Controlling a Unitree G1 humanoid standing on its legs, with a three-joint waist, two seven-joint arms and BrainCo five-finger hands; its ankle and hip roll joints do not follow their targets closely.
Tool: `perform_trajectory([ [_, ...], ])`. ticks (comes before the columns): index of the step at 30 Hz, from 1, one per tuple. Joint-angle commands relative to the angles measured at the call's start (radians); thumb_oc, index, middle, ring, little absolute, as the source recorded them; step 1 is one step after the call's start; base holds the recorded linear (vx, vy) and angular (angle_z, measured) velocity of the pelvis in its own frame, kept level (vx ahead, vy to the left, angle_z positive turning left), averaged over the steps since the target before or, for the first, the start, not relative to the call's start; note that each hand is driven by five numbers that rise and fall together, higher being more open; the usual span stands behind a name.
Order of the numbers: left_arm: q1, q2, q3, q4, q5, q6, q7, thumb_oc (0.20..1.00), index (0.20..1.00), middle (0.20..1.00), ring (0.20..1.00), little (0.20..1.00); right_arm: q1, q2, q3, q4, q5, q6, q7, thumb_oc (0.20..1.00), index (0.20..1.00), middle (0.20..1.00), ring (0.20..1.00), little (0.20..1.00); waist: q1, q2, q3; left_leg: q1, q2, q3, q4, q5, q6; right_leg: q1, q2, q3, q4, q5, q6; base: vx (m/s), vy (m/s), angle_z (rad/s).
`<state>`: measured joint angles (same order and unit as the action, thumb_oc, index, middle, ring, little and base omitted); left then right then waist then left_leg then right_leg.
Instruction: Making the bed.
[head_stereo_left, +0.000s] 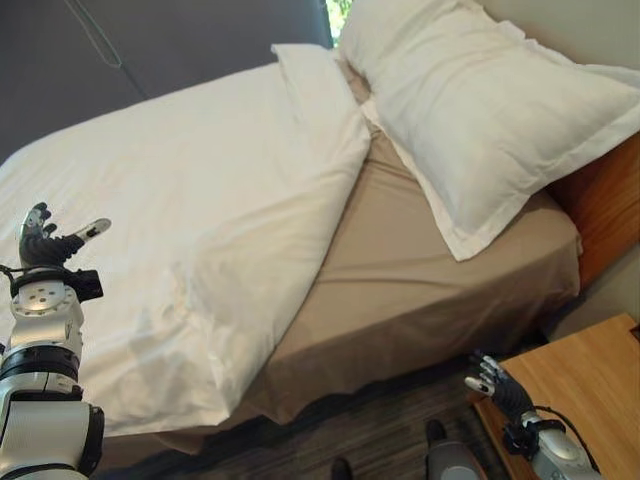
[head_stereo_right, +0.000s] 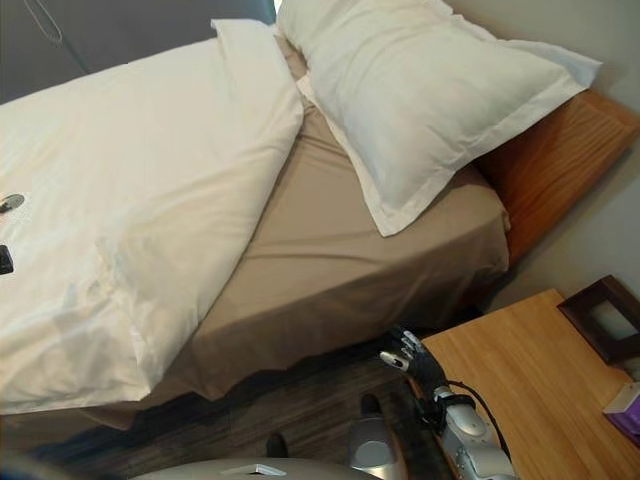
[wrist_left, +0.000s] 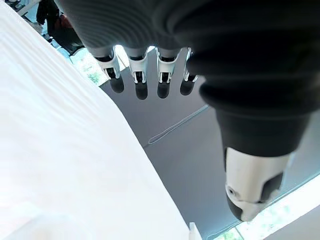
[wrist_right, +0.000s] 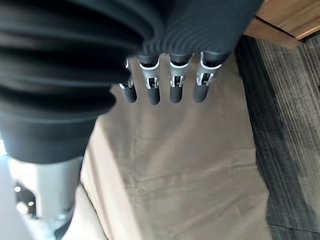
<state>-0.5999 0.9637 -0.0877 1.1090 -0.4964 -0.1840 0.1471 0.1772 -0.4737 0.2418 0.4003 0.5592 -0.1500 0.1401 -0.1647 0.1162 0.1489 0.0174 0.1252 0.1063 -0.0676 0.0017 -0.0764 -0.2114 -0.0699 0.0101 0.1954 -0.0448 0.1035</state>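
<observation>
Tan sheet (head_stereo_left: 420, 270) sits half bare mid-frame, white duvet (head_stereo_left: 190, 220) bunched left, pillow (head_stereo_left: 480, 110) upper right, left hand (head_stereo_left: 45, 245) and right hand (head_stereo_right: 415, 362) both loose and empty.

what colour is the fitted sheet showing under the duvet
Plain tan-beige fitted sheet, no pattern; it shows best in the left eye view, beside the white duvet.

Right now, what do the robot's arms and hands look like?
Both arms are silver-grey with black bands. The left hand and the right hand have silver fingers with dark tips and a thick silver thumb. A dark ribbed cover wraps each wrist and hand back.
</observation>
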Motion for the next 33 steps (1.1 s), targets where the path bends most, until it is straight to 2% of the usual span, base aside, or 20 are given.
perform_trajectory([
  [1, -0.125, 0.033, -0.013, 0.000, 0.005, -0.028, 0.004, 1.000, 1.000, 1.000, 1.000, 1.000, -0.052, 0.030, 0.018, -0.061, 0.050, -0.052, 0.006, 1.000, 1.000, 1.000, 1.000, 1.000, -0.017, -0.102, 0.048, 0.005, -0.046, 0.043, -0.020, 0.047, -0.004, 0.156, 0.001, 0.053, -0.247, 0.088, 0.045, -0.13, 0.029, -0.19],
  [8, -0.194, -0.003, -0.013, 0.085, -0.036, -0.024, 0.028, 1.000, 1.000, 1.000, 1.000, 1.000, -0.068, 0.022, 0.041, -0.063, 0.066, -0.065, -0.004, 1.000, 1.000, 1.000, 1.000, 1.000, -0.047, -0.120, 0.108, -0.115, -0.033, 0.065, -0.020, 0.078, -0.019, 0.030, 0.015, 0.079, -0.259, 0.136, 0.045, -0.11, -0.003, -0.16],
  [10, -0.216, -0.031, -0.003, 0.130, -0.037, -0.008, 0.045, 1.000, 1.000, 1.000, 1.000, 1.000, -0.067, 0.024, 0.046, -0.063, 0.073, -0.066, -0.014, 1.000, 1.000, 1.000, 1.000, 1.000, -0.068, -0.134, 0.144, -0.168, -0.028, 0.076, -0.020, 0.089, -0.026, -0.026, 0.021, 0.091, -0.272, 0.160, 0.046, -0.06, -0.015, -0.18],
  [13, -0.205, -0.042, 0.023, 0.141, -0.051, -0.004, 0.056, 1.000, 1.000, 1.000, 1.000, 1.000, -0.073, 0.028, 0.050, -0.067, 0.076, -0.067, -0.022, 1.000, 1.000, 1.000, 1.000, 1.000, -0.071, -0.140, 0.149, -0.197, -0.023, 0.091, -0.020, 0.093, -0.031, -0.063, 0.030, 0.104, -0.276, 0.169, 0.049, -0.03, -0.005, -0.14],
  [18, -0.153, -0.125, 0.067, 0.215, -0.073, 0.050, 0.028, 1.000, 1.000, 1.000, 1.000, 1.000, -0.085, 0.039, 0.063, -0.062, 0.097, -0.055, -0.033, 1.000, 1.000, 1.000, 1.000, 1.000, -0.088, -0.153, 0.183, -0.220, -0.011, 0.131, -0.020, 0.096, -0.041, -0.106, 0.044, 0.126, -0.279, 0.179, 0.060, 0.00, -0.013, -0.26],
  [19, -0.140, -0.141, 0.067, 0.223, -0.073, 0.061, 0.010, 0.592, 0.592, 0.592, 0.592, 0.592, -0.083, 0.039, 0.062, -0.059, 0.099, -0.050, -0.032, 1.000, 1.000, 1.000, 1.000, 1.000, -0.090, -0.152, 0.188, -0.210, -0.009, 0.140, -0.020, 0.088, -0.042, -0.101, 0.044, 0.130, -0.277, 0.174, 0.063, 0.04, 0.011, -0.18],
  [20, -0.139, -0.141, 0.067, 0.223, -0.073, 0.061, 0.010, 0.272, 0.272, 0.272, 0.272, 0.272, -0.083, 0.039, 0.062, -0.059, 0.099, -0.050, -0.032, 1.000, 1.000, 1.000, 1.000, 1.000, -0.090, -0.152, 0.189, -0.209, -0.009, 0.141, -0.020, 0.088, -0.042, -0.100, 0.044, 0.131, -0.277, 0.174, 0.063, 0.06, 0.033, -0.19],
  [21, -0.139, -0.164, 0.045, 0.217, -0.045, 0.070, -0.009, 0.200, 0.200, 0.200, 0.200, 0.200, -0.082, 0.040, 0.063, -0.052, 0.100, -0.044, -0.028, 1.000, 1.000, 1.000, 1.000, 1.000, -0.098, -0.148, 0.191, -0.198, -0.008, 0.156, -0.020, 0.083, -0.043, -0.098, 0.045, 0.139, -0.278, 0.174, 0.064, 0.03, 0.022, -0.20],
  [23, -0.143, -0.170, 0.031, 0.205, -0.037, 0.068, -0.014, 0.200, 0.200, 0.200, 0.200, 0.200, -0.080, 0.039, 0.063, -0.049, 0.100, -0.043, -0.028, 1.000, 1.000, 1.000, 1.000, 1.000, -0.099, -0.145, 0.191, -0.190, -0.008, 0.163, -0.020, 0.081, -0.044, -0.095, 0.047, 0.144, -0.278, 0.174, 0.064, 0.05, 0.017, -0.18],
  [28, -0.245, -0.194, -0.116, 0.006, -0.010, 0.010, -0.004, 0.200, 0.200, 0.200, 0.200, 0.200, -0.103, 0.027, 0.069, -0.022, 0.102, -0.042, -0.016, 1.000, 1.000, 1.000, 1.000, 1.000, -0.116, -0.114, 0.179, -0.156, -0.017, 0.179, -0.020, 0.067, -0.043, -0.072, 0.039, 0.144, -0.281, 0.173, 0.069, 0.04, 0.015, -0.03],
  [29, -0.269, -0.219, -0.194, -0.234, -0.047, -0.038, -0.007, 0.200, 0.200, 0.200, 0.200, 0.200, -0.097, 0.028, 0.065, -0.023, 0.106, -0.044, -0.013, 1.000, 1.000, 1.000, 1.000, 1.000, -0.113, -0.099, 0.168, -0.152, -0.024, 0.171, -0.020, 0.070, -0.043, -0.061, 0.032, 0.134, -0.283, 0.175, 0.069, 0.03, -0.005, 0.09],
  [30, -0.272, -0.230, -0.231, -0.336, -0.059, -0.057, -0.002, 0.200, 0.200, 0.200, 0.200, 0.200, -0.092, 0.028, 0.064, -0.023, 0.108, -0.044, -0.012, 1.000, 1.000, 1.000, 1.000, 1.000, -0.110, -0.091, 0.165, -0.148, -0.028, 0.165, -0.020, 0.069, -0.041, -0.053, 0.028, 0.125, -0.283, 0.172, 0.071, 0.03, -0.013, 0.20],
  [31, -0.282, -0.269, -0.317, -0.568, -0.097, -0.090, -0.016, 0.200, 0.200, 0.200, 0.200, 0.200, -0.086, 0.039, 0.058, -0.013, 0.108, -0.040, -0.016, 1.000, 1.000, 1.000, 1.000, 1.000, -0.103, -0.075, 0.154, -0.141, -0.037, 0.153, -0.020, 0.068, -0.038, -0.036, 0.018, 0.111, -0.283, 0.167, 0.072, 0.03, -0.002, 0.26],
  [32, -0.284, -0.302, -0.357, -0.649, -0.120, -0.100, -0.028, 0.200, 0.200, 0.200, 0.200, 0.200, -0.089, 0.046, 0.057, 0.000, 0.109, -0.038, -0.022, 1.000, 1.000, 1.000, 1.000, 1.000, -0.102, -0.070, 0.150, -0.138, -0.041, 0.148, -0.020, 0.067, -0.036, -0.028, 0.015, 0.106, -0.283, 0.165, 0.073, 0.02, -0.002, 0.37],
  [33, -0.284, -0.302, -0.357, -0.649, -0.120, -0.100, -0.028, 0.200, 0.200, 0.200, 0.200, 0.200, -0.089, 0.046, 0.057, 0.000, 0.109, -0.038, -0.022, 1.000, 1.000, 1.000, 1.000, 1.000, -0.102, -0.070, 0.149, -0.138, -0.041, 0.149, -0.020, 0.068, -0.036, -0.029, 0.015, 0.106, -0.283, 0.166, 0.073, 0.02, 0.007, 0.29],
])
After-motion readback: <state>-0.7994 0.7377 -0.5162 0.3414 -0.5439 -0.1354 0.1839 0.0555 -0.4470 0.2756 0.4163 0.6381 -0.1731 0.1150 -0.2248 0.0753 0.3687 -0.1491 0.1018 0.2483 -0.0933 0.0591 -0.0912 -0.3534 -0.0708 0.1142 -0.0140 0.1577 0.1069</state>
